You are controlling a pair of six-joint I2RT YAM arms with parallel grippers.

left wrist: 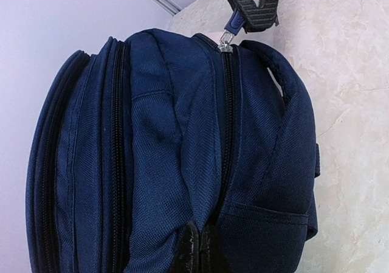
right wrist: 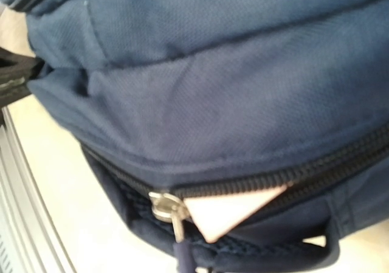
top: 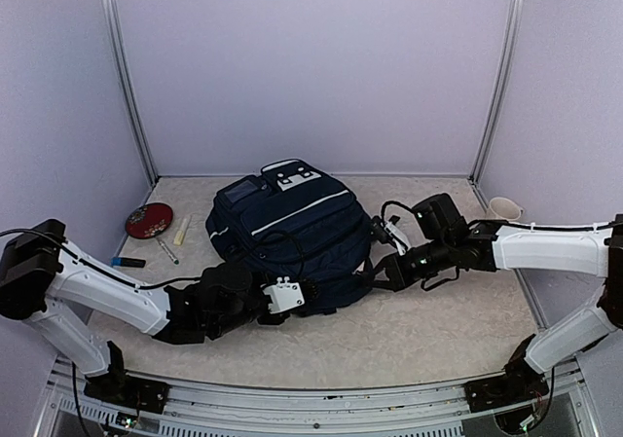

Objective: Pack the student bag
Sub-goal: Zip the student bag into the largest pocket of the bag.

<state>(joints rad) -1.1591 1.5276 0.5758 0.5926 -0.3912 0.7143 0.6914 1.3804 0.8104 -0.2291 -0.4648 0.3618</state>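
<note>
seemingly finishing up, zipping the student bag (top: 292, 228) lying central on the worktop (top: 438, 330), left jaws pinching its near-edge fabric, right jaws clenched by the side zip (right wrist: 164, 207) with a pale corner (right wrist: 234, 209) poking out, marker (top: 182, 229) and red disc (top: 149, 220) waiting outside.

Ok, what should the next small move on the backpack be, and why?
Probably tuck the pale corner back inside the student bag before moving the zipper slider. In the right wrist view it pokes out through the open gap right beside that slider, so pulling on would likely catch it. The left gripper looks shut on the bag's edge, which should brace it.
</note>
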